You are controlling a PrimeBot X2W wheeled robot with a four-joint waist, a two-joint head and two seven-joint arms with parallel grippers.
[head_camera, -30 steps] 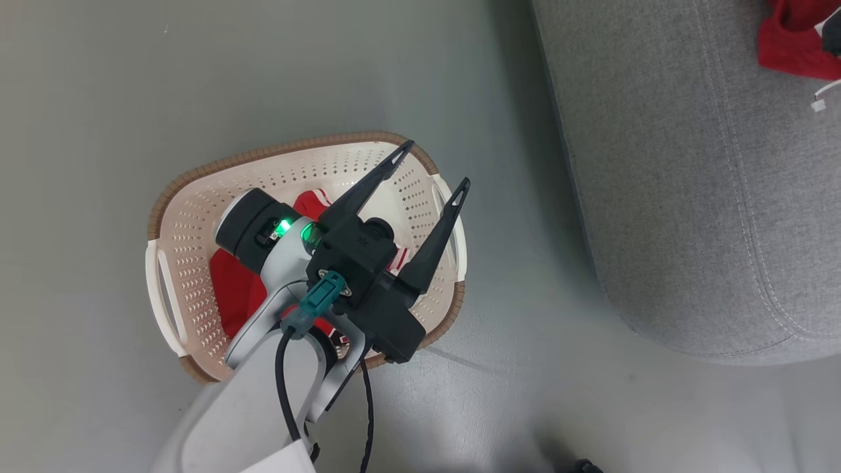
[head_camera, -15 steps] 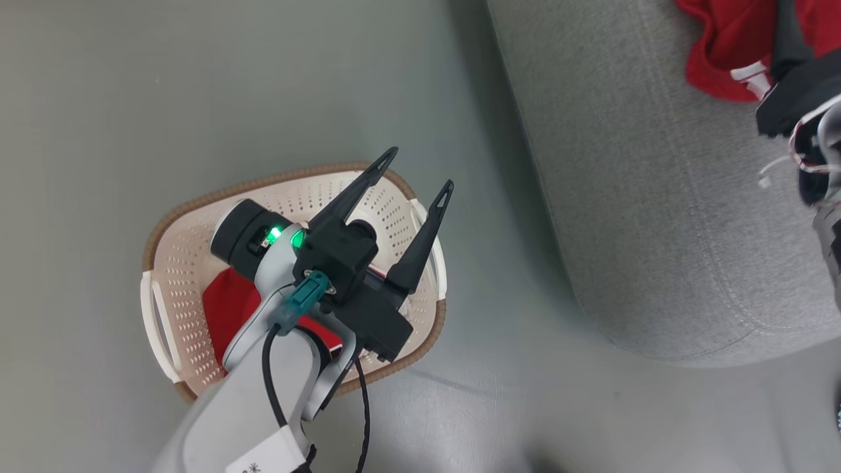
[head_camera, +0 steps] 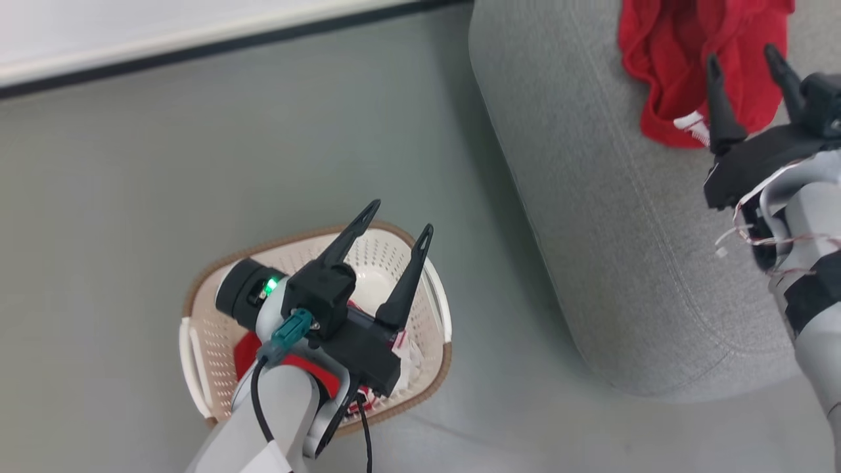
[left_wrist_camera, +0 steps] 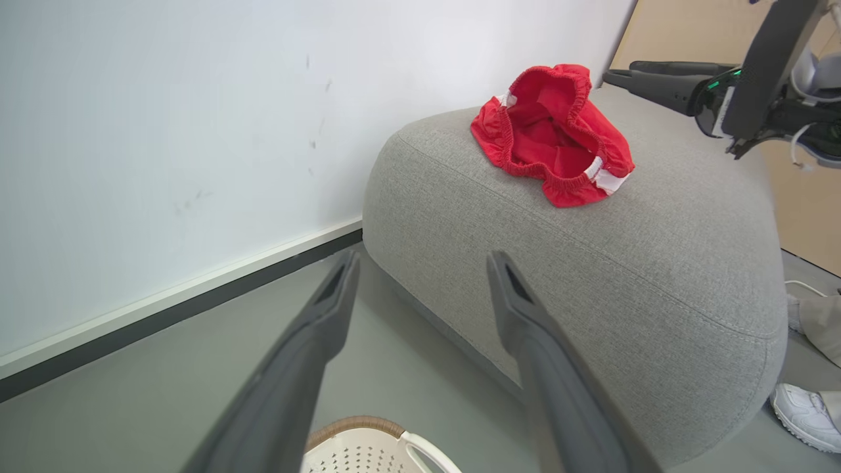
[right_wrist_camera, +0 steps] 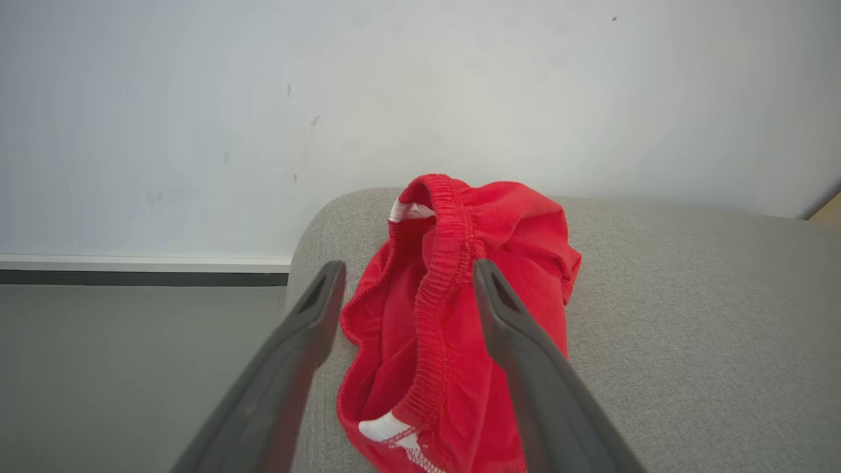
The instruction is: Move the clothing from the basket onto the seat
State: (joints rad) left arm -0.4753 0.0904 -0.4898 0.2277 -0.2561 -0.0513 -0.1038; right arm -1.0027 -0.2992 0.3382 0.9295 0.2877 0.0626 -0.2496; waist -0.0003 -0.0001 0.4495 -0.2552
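Note:
A red garment (head_camera: 683, 72) with an elastic waistband and white trim lies crumpled on the grey seat (head_camera: 591, 217), also seen as clothing (left_wrist_camera: 552, 148) (right_wrist_camera: 453, 328). My right gripper (head_camera: 742, 62) (right_wrist_camera: 404, 272) hovers open just above and in front of it, apart from the fabric. More red clothing (head_camera: 246, 351) lies in the cream basket (head_camera: 197, 348) on the floor, mostly hidden by my left arm. My left gripper (head_camera: 397, 217) (left_wrist_camera: 420, 263) hangs open over the basket with nothing between its fingers.
A white wall with a dark baseboard (head_camera: 197, 49) runs behind the grey floor (head_camera: 164, 164). A person's white shoe (left_wrist_camera: 805, 417) and trouser leg stand by the seat's far corner. The basket's brown rim (left_wrist_camera: 351, 426) shows under my left gripper.
My right gripper has opened and let go of the red garment, which now lies on the seat. The head camera has tilted up and turned, bringing the wall and right arm into view.

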